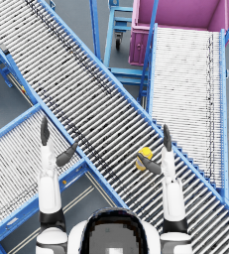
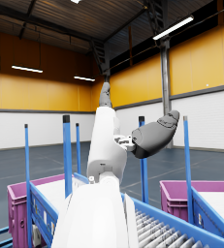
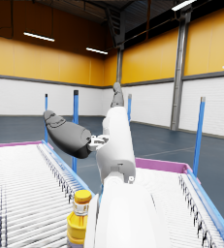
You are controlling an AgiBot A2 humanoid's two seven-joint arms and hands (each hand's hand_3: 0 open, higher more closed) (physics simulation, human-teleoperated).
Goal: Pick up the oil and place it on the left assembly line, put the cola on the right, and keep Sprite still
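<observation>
A yellow oil bottle stands upright on the middle roller conveyor, just to the left of my right hand. In the right wrist view the same oil bottle shows its orange cap beside the forearm. My right hand is raised, fingers apart, with nothing in it; the thumb reaches toward the bottle and I cannot tell if it touches. Over the left conveyor's edge my left hand is up and empty, as the left wrist view of the left hand confirms. No cola or Sprite is in view.
The left conveyor runs at the lower left, the right conveyor at the upper right. A pink bin stands at the far end of the right conveyor. Blue frame rails and grey floor lie between the lines.
</observation>
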